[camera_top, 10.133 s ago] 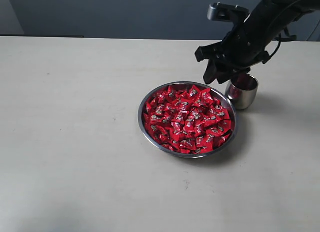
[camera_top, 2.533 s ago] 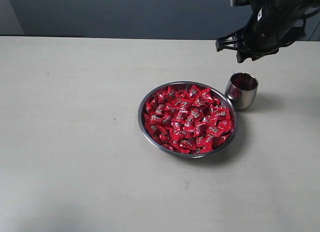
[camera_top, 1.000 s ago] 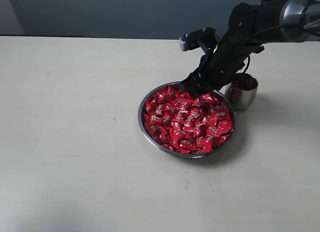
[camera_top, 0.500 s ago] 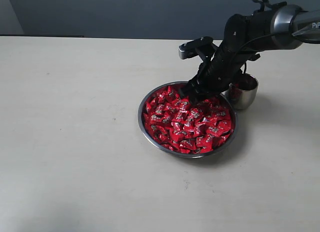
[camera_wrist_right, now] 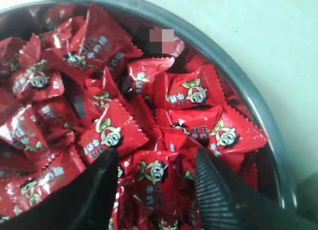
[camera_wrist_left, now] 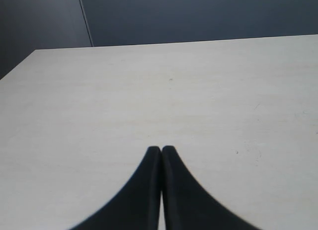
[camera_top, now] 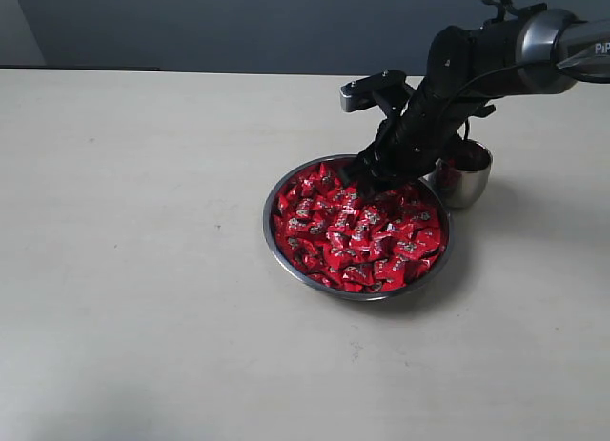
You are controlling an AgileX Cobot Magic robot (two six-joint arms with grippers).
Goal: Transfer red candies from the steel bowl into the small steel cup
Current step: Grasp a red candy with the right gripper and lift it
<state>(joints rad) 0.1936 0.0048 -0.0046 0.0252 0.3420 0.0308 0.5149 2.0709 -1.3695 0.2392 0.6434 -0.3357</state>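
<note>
right gripper (camera_wrist_right: 155, 161) dips into the steel bowl (camera_top: 276, 241), jaws about half open to straddle one of the red candies (camera_wrist_right: 191, 93), seemingly gripping none yet.

Not much to read here tbh. In the exterior view, white letters "PiP" sit on the silver arm (camera_top: 548, 36) at the far upper right edge, cut off by the frame. In the right wrist view the red candies (camera_wrist_right: 194, 93) each carry a cartoon face logo with small pale characters beside it, too blurry to make out. One wrapper has a pixelated patch.
</note>
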